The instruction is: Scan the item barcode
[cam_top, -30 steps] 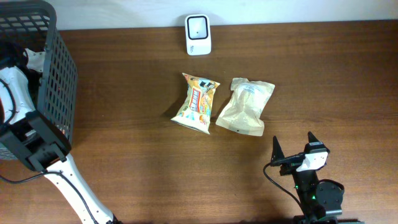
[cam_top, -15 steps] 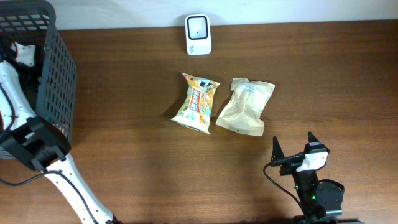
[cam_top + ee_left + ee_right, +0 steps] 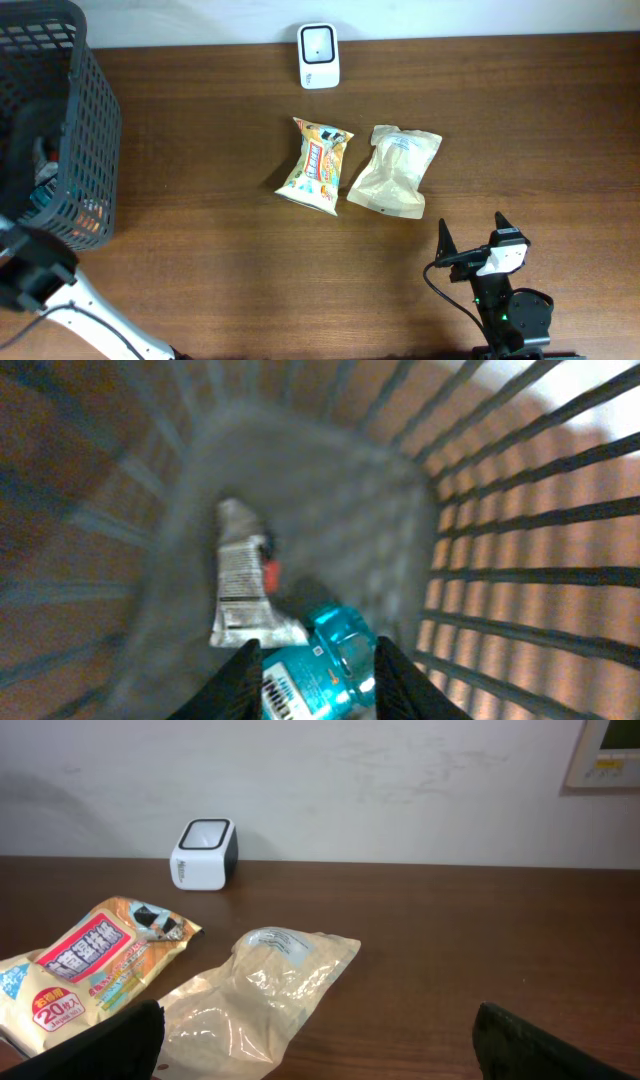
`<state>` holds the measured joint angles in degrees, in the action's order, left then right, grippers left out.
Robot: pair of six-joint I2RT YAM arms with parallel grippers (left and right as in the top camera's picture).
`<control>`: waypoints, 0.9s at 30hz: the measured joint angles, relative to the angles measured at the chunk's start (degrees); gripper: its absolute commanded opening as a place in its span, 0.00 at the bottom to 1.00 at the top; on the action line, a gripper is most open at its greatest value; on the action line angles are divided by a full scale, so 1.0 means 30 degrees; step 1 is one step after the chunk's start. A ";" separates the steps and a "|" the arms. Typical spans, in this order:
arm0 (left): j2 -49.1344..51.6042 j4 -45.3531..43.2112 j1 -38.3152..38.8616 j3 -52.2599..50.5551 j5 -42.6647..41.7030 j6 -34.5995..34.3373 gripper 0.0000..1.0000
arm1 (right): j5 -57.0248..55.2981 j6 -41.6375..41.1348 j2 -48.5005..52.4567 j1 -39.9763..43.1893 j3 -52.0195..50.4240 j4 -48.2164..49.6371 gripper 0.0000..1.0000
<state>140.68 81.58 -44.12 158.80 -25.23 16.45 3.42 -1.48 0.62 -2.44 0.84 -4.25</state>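
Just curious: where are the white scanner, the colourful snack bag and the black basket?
white scanner (image 3: 319, 55), overhead view, top face
colourful snack bag (image 3: 316, 165), overhead view, printed front
black basket (image 3: 95, 150), overhead view, mesh side wall

In the overhead view the left arm (image 3: 38, 272) is dropping toward the lower left corner. Its white link and wrist are no longer lying across the basket (image 3: 95, 130), and the basket's dark inside is now showing uncovered. The left gripper (image 3: 318, 647) is narrowing a little, its fingers apart and hanging over a teal bottle (image 3: 335, 670) on the basket floor.
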 measured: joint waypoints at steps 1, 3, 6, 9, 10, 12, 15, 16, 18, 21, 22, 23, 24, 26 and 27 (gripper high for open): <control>-0.0991 -0.0204 -0.0437 0.0022 -0.0590 -0.0015 0.33 | -0.0007 0.0000 0.0000 0.0000 0.0000 0.0000 0.99; -0.2331 -0.0517 -0.0852 0.0087 -0.1421 -0.0058 0.33 | 0.0000 -0.0015 0.0000 0.0000 0.0000 0.0000 0.98; -0.4116 -0.0860 -0.0925 0.0299 -0.2769 -0.0073 0.35 | 0.0000 -0.0007 0.0000 0.0000 0.0000 0.0000 0.98; -0.5122 -0.0845 -0.0721 0.0437 -0.3657 -0.0066 0.41 | 0.0000 0.0000 0.0000 0.0000 0.0000 0.0000 0.98; -0.5246 -0.0780 -0.0692 0.0430 -0.3854 -0.0138 0.43 | 0.0000 -0.0007 0.0000 0.0000 0.0000 0.0000 0.98; -0.5246 -0.0466 -0.0692 0.0430 -0.3963 -0.0153 0.46 | 0.0000 -0.0015 0.0000 0.0000 0.0000 0.0000 0.98; -0.5209 0.0306 -0.0692 0.0423 -0.3643 -0.0160 0.56 | 0.0000 -0.0007 0.0000 0.0000 0.0000 0.0000 0.98; -0.5209 0.0415 -0.0692 0.0423 -0.3286 -0.0153 0.59 | 0.0000 -0.0015 0.0000 0.0000 0.0000 0.0000 0.98; -0.5209 0.0590 -0.0692 0.0219 -0.2463 -0.0219 0.66 | 0.0000 0.0000 0.0000 0.0000 0.0000 0.0000 0.98; -0.5209 0.0634 -0.0692 -0.0641 -0.1370 -0.0299 0.75 | 0.0000 -0.0015 0.0000 0.0000 0.0000 0.0000 0.99; -0.5209 0.0692 -0.0692 -0.1115 -0.1056 -0.0291 0.76 | 0.0000 0.0000 0.0000 0.0000 0.0000 0.0000 0.98; -0.5209 0.0823 -0.0692 -0.1610 -0.0780 -0.0291 0.76 | 0.0000 0.0000 0.0000 0.0000 0.0000 0.0000 0.99; -0.5209 0.0911 -0.0692 -0.2186 -0.0517 -0.0219 0.76 | 0.0000 -0.0015 0.0000 0.0000 0.0000 0.0000 0.98; -0.5195 0.1064 -0.0692 -0.3104 -0.0124 0.0153 0.77 | 0.0000 -0.0007 0.0000 0.0000 0.0000 0.0000 0.98; -0.5187 0.1122 -0.0692 -0.3657 0.0044 0.0619 0.77 | 0.0000 -0.0007 0.0000 0.0000 0.0000 0.0000 0.98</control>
<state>125.12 84.95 -46.19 147.83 -25.10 18.31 3.42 -1.50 0.62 -2.44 0.84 -4.25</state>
